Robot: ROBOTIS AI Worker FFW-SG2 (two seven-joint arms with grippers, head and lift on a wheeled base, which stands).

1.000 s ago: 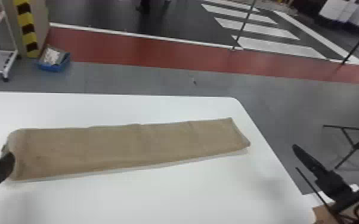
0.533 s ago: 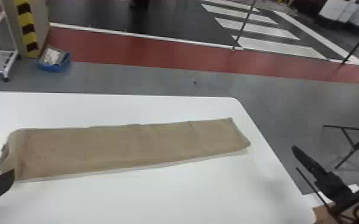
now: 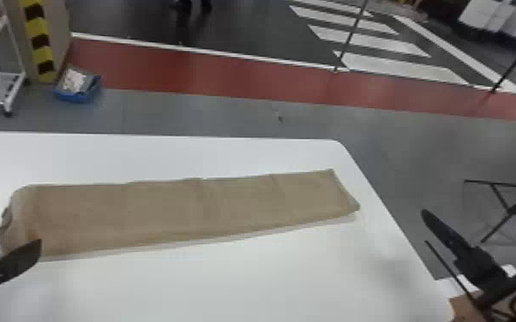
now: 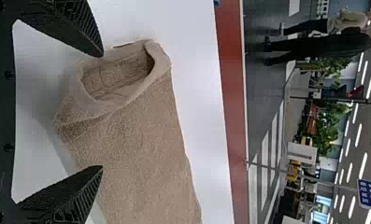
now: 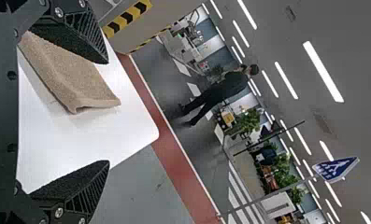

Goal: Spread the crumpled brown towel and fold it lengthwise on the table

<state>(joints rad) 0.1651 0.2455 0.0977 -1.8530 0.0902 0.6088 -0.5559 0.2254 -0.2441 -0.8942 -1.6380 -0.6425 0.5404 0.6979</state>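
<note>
My left gripper point(image 3: 15, 234) over the table's point(image 3: 227, 282) left side, jaws wide, my right gripper point(image 3: 424, 226) past its right edge, jaws also wide, the brown towel point(image 3: 175, 210) in a long strip on the table.

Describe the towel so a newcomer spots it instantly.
Find the white table. Across it lies a long, narrow, folded brown towel, its left end gaping open. Unlike the black left pincer near that end, it is textured cloth.
</note>
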